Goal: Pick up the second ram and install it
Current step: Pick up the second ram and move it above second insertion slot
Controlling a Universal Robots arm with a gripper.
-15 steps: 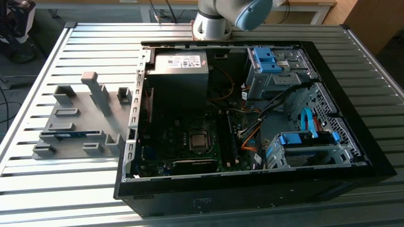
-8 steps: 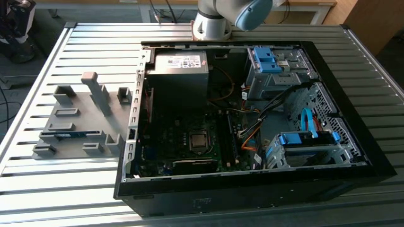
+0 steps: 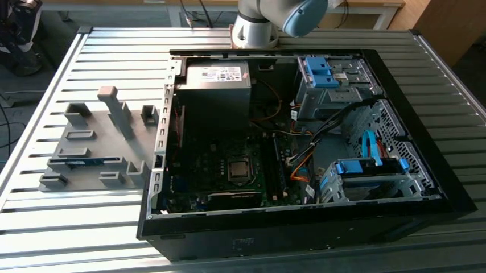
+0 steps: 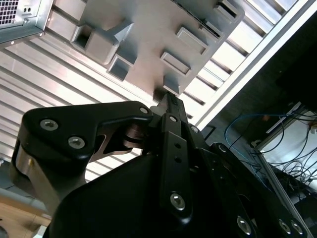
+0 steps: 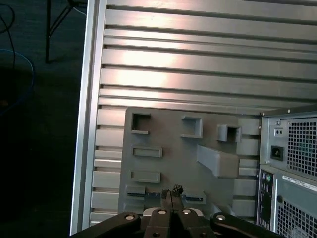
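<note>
the black two-finger gripper (image 5: 172,194) is seen in the first wrist view with its fingertips pressed together, nothing between them, poised over the grey plastic holder plate (image 5: 168,134). the thin blue-teal ram stick (image 3: 82,162) is lodged in a slot of that plate. beside the plate are seen the open black computer case (image 3: 425,170) and the slatted aluminium table (image 3: 91,51) beneath.

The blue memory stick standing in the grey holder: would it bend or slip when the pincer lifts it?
The second ram looks like a thin, flat board, so it is probably stiff and light. It seems to sit on edge in a slot of the grey holder, so it may jam if pulled aslant. Its narrow faces likely give little grip.
</note>
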